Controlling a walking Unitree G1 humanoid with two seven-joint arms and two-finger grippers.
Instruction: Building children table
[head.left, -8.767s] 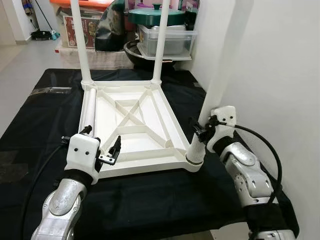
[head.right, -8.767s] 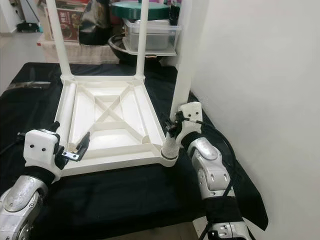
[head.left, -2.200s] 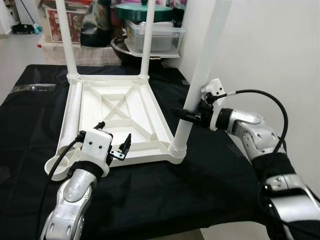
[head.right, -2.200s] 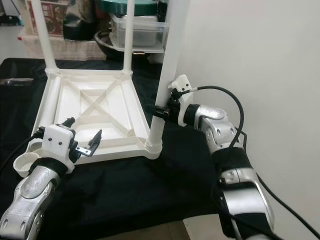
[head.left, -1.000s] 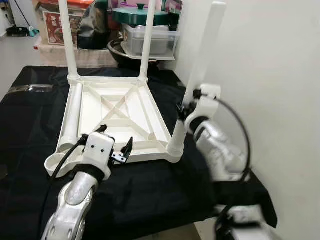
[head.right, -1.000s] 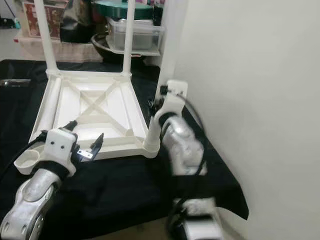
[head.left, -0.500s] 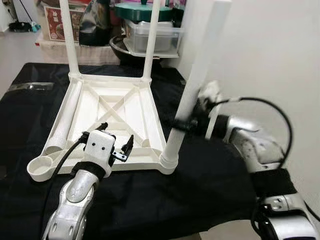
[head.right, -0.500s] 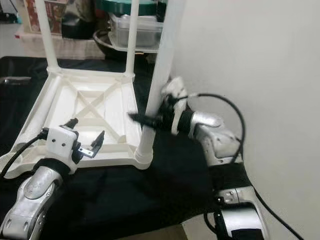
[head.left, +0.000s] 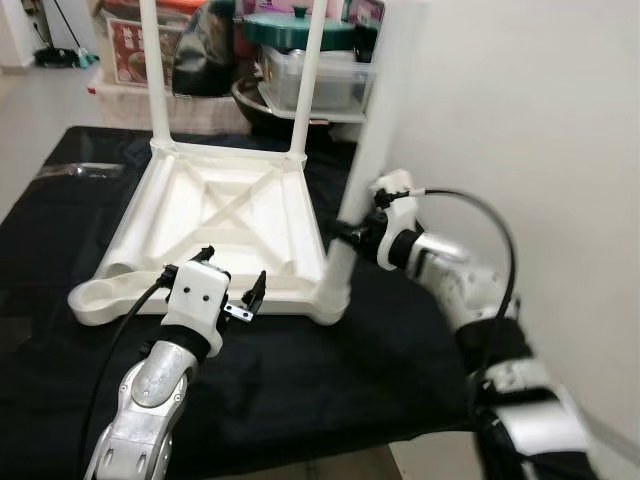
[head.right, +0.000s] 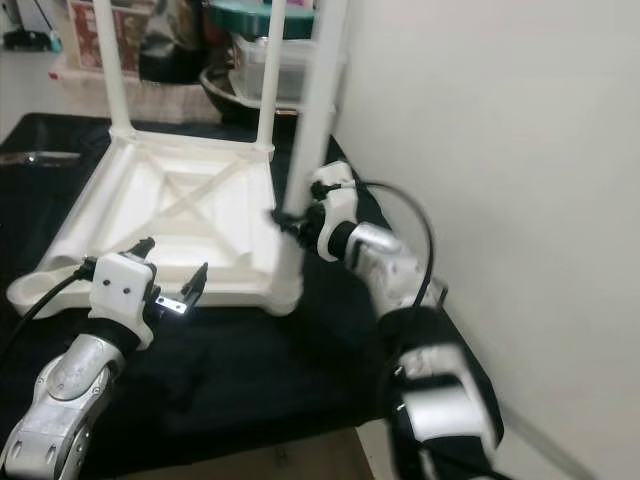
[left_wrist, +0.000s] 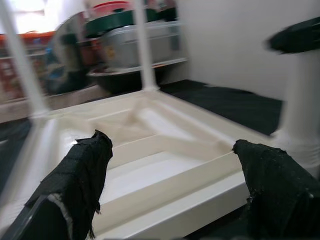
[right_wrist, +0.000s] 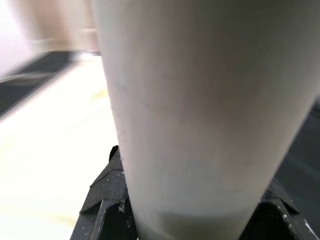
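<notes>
The white children's table top (head.left: 215, 215) lies upside down on a black cloth. Two white legs (head.left: 157, 70) stand upright in its far corners. A third leg (head.left: 365, 150) stands in the near right corner socket, leaning slightly right. My right gripper (head.left: 345, 235) is shut around it a little above the socket; in the right wrist view the leg (right_wrist: 200, 110) sits between the black fingers (right_wrist: 102, 200). My left gripper (head.left: 232, 272) hovers open at the top's near rim (left_wrist: 170, 195), holding nothing. The near left corner socket (head.left: 92, 302) is empty.
A white wall (head.left: 540, 120) rises close on the right. Behind the cloth stand a clear bin (head.left: 315, 75) under a green pot lid, a dark bowl and boxes. A clear plastic wrapper (head.left: 80, 170) lies far left. The cloth's front edge (head.left: 300, 455) is near.
The view has shifted a little. My right forearm has swung nearer to me while the gripper keeps its hold on the leg. The left gripper stays open at the near rim.
</notes>
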